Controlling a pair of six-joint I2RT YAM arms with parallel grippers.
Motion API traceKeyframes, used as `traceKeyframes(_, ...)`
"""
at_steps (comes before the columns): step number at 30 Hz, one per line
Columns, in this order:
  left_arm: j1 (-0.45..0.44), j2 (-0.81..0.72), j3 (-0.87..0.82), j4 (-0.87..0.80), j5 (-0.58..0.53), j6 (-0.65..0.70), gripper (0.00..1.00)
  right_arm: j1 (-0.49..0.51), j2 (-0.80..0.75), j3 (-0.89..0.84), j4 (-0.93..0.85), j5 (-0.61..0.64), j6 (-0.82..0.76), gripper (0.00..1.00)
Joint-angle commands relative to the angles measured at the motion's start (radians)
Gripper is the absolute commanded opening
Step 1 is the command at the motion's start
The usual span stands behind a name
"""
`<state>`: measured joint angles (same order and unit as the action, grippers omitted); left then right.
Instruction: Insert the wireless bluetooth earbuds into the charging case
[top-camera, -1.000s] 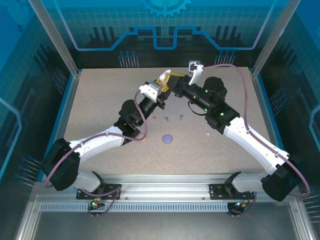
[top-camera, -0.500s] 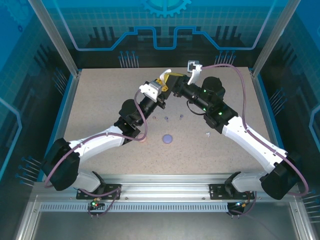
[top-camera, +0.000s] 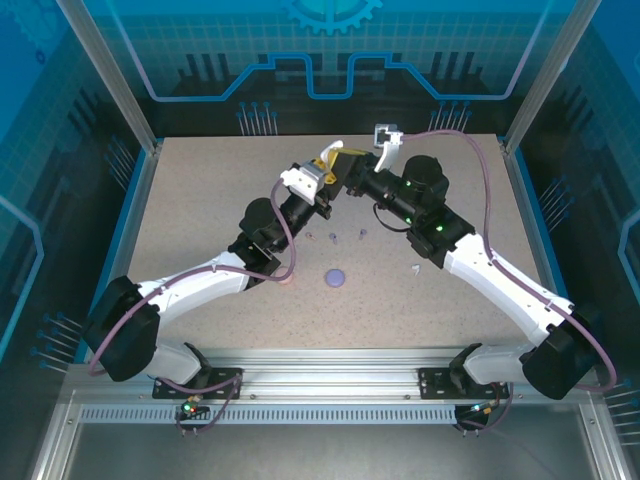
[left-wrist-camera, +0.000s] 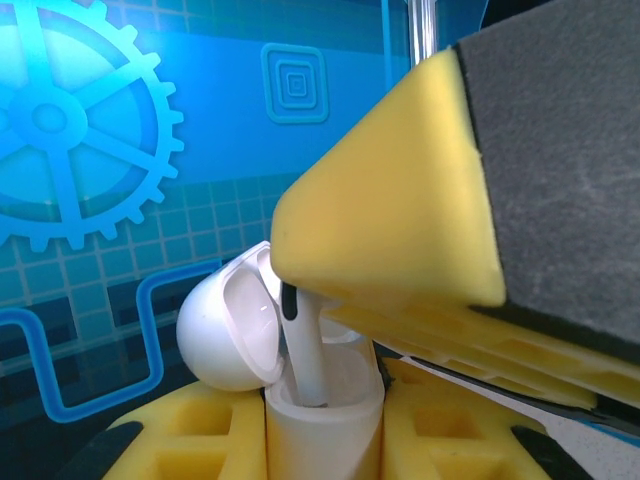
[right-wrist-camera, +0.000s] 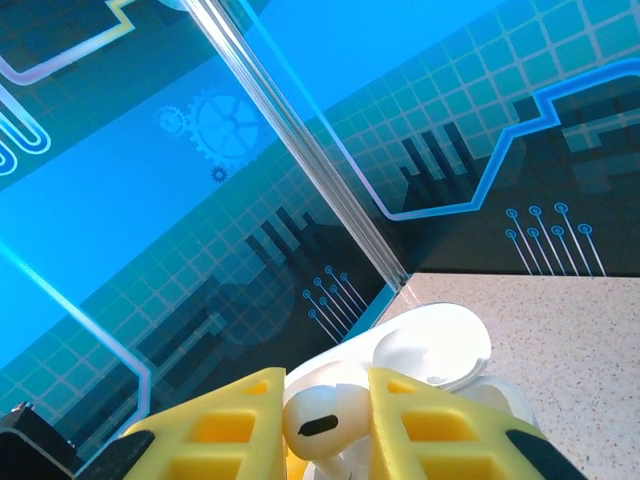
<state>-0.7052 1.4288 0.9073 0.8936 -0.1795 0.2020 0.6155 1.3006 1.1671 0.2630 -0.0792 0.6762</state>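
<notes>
With the left pincer (left-wrist-camera: 322, 455) clamped on the open charging case (left-wrist-camera: 325, 420), the right pincer (right-wrist-camera: 325, 440) pinched a white earbud (left-wrist-camera: 306, 350) stem-down in its well, which seemingly needed pressing home.

Robotics lab test cell. A speckled beige tabletop (top-camera: 200, 200) sits inside a frame of silver aluminium posts (top-camera: 108, 75). Around it runs a bright blue backdrop (top-camera: 200, 50) printed with a large gear (top-camera: 330, 12), grid squares and circuit-board lines. Two white and black robot arms, the left arm (top-camera: 200, 283) and the right arm (top-camera: 505, 290), are mounted at a slotted metal rail (top-camera: 330, 385) along the near edge.
</notes>
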Motion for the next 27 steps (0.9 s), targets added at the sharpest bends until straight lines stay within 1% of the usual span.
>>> traceKeyframes(1, -0.012, -0.002, 0.042, 0.060, 0.014, 0.009, 0.00, 0.018, -0.017, -0.029, -0.029, -0.016, -0.002, 0.22)
traceKeyframes(7, -0.011, -0.004, 0.047, 0.059, 0.014, 0.009, 0.00, 0.018, -0.018, -0.029, -0.071, -0.002, -0.009, 0.21)
traceKeyframes(11, -0.011, -0.011, 0.045, 0.057, 0.013, 0.013, 0.00, 0.018, -0.022, -0.029, -0.112, 0.030, -0.012, 0.21)
traceKeyframes(18, -0.011, -0.023, 0.041, 0.053, 0.021, 0.008, 0.00, 0.018, 0.005, 0.040, -0.258, 0.088, -0.017, 0.21)
traceKeyframes(27, -0.012, -0.033, 0.035, 0.049, 0.023, 0.007, 0.00, 0.017, 0.040, 0.107, -0.328, 0.093, -0.003, 0.31)
